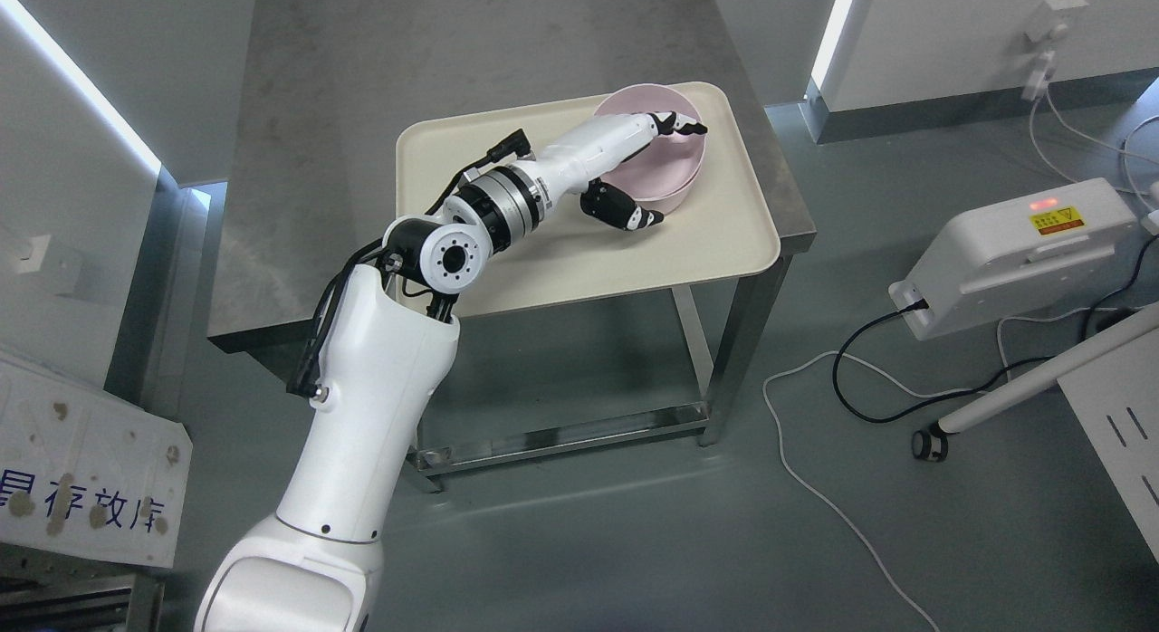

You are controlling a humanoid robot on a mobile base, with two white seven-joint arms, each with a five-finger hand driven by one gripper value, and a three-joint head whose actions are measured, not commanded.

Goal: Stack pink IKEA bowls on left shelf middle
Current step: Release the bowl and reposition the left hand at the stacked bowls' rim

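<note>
Pink bowl (665, 157) on the tray (579, 252) is straddled at its rim by the left hand (634, 175), fingers inside, thumb outside.

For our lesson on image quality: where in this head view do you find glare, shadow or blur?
Head view: bright overexposed light strips glare at upper left and upper right; the left hand casts a soft shadow onto the tray beside the pink bowl; the floor shows faint reflections; focus is sharp throughout, no motion blur.
</note>
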